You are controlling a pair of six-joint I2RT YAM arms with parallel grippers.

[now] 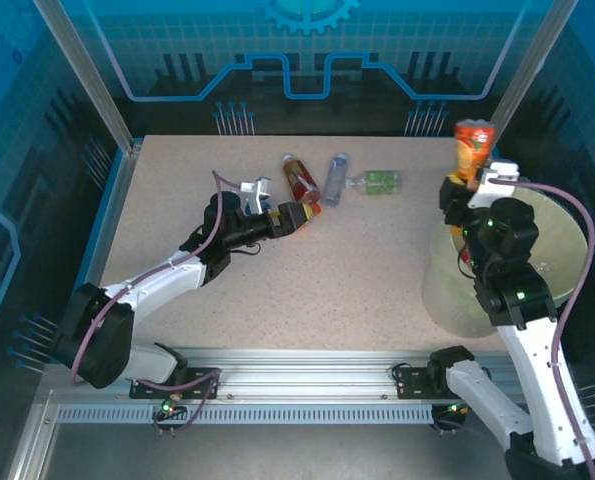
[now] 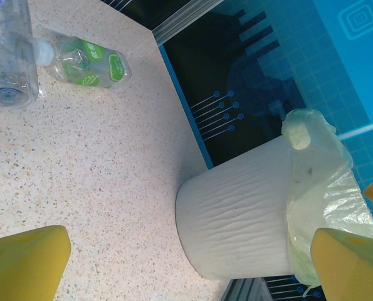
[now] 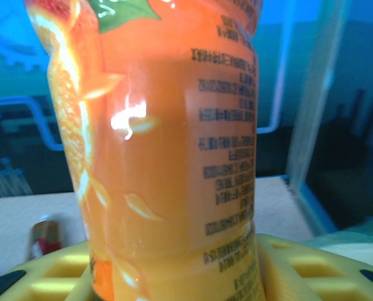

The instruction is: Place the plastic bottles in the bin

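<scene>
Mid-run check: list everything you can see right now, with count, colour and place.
red-label bottle: one, red, lying far-centre on the table
clear bottle: one, clear bluish, lying just right of it
green-label bottle: one, clear with green label, lying furthest right of the three
orange bottle: one, orange, upright by the bin's far rim
bin: one, pale with thin liner, table's right side
table: one, speckled beige
left gripper: one, open, near the red-label bottle
right gripper: one, shut on the orange bottle
</scene>
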